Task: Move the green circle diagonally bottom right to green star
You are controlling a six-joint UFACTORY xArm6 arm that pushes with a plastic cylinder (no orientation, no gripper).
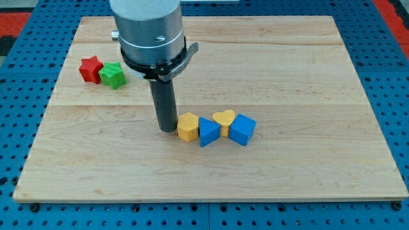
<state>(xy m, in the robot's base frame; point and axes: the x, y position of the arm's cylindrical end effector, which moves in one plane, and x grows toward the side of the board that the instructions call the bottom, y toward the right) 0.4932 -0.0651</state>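
Green circle block does not show anywhere in the view, so I cannot place it against my tip (pixel 167 130), which is a plain dark rod with no jaws to open or close. Six blocks lie on the wooden tabletop (pixel 307 70): a green star block (pixel 114 75) touching a red star block (pixel 91 68) at the view's upper left, well apart from my tip. The other four form a row, a yellow hexagon block (pixel 188 126) just beside my tip on the view's right, then a blue triangular block (pixel 208 131), a yellow heart block (pixel 223 119) and a blue cube block (pixel 242 130).

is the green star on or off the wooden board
On. The green star sits on the board near its upper left corner, touching the red star.
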